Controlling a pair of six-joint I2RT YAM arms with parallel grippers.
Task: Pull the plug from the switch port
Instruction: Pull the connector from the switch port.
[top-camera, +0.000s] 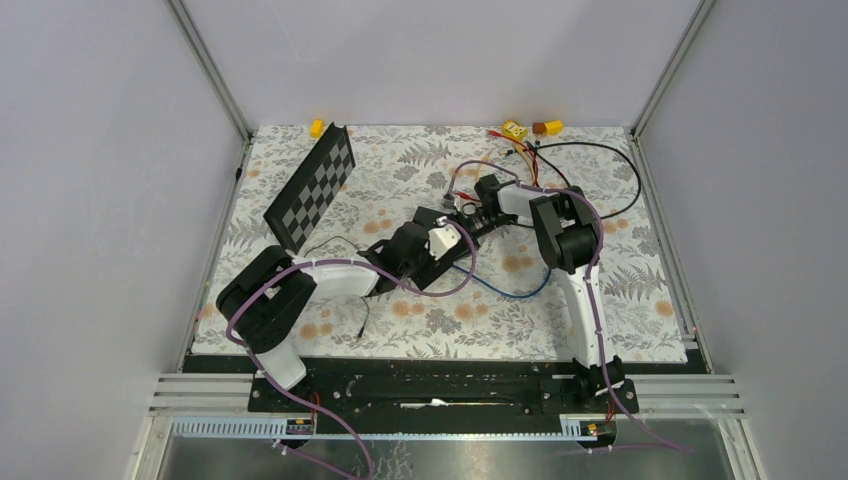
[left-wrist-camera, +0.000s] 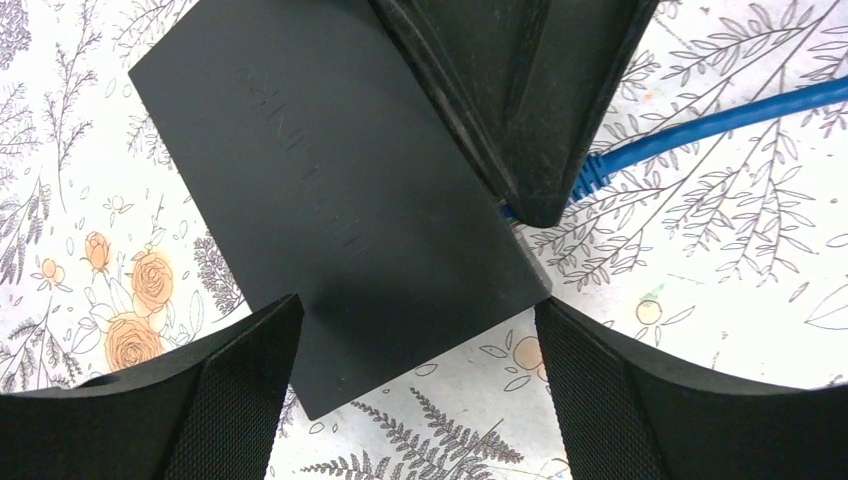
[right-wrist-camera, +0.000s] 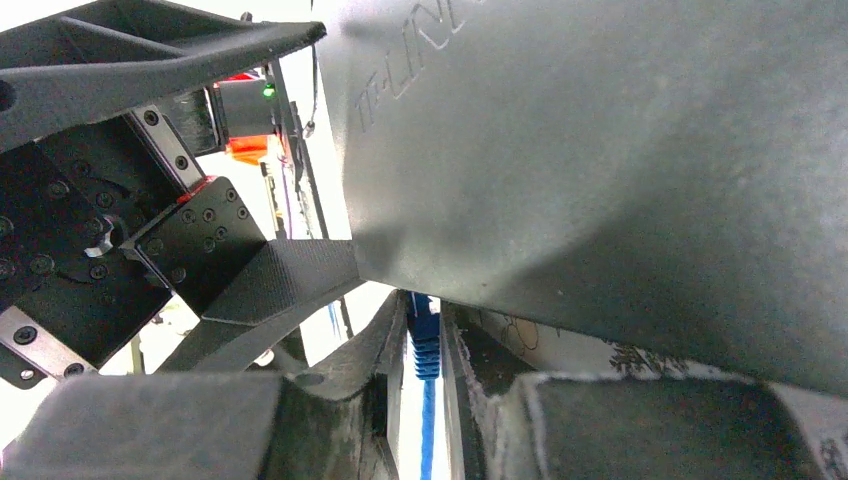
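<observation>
While my right gripper (right-wrist-camera: 423, 308) is pinched narrow around the ribbed blue boot of the plug (right-wrist-camera: 424, 345), my left gripper (left-wrist-camera: 418, 305) hangs spread wide over the near corner of the switch (left-wrist-camera: 330, 190), one pad on each side of it and neither clearly pressing on the casing. That plug sits in a port on the long edge of the switch, right where my right fingertips meet the box, and its blue cable (left-wrist-camera: 720, 120) trails away across the floral cloth (left-wrist-camera: 720, 280). I judge the boot to be the right place to hold. It is rubbery and ridged, so it should not slip, and close to the port it is stiff enough to carry a straight pull. The cable behind it is limp and would only stretch or kink. Whether the latch tab lies under my pad I cannot tell, since the casing hides it. As for the switch, it looks light, rigid and smooth, lying flat on cloth, so I expect it to slide along with the plug unless my left pads close across its two edges or bear down on its lid. Farther off, the chequered board (top-camera: 312, 190) sits toward the back left, well apart from all this.
</observation>
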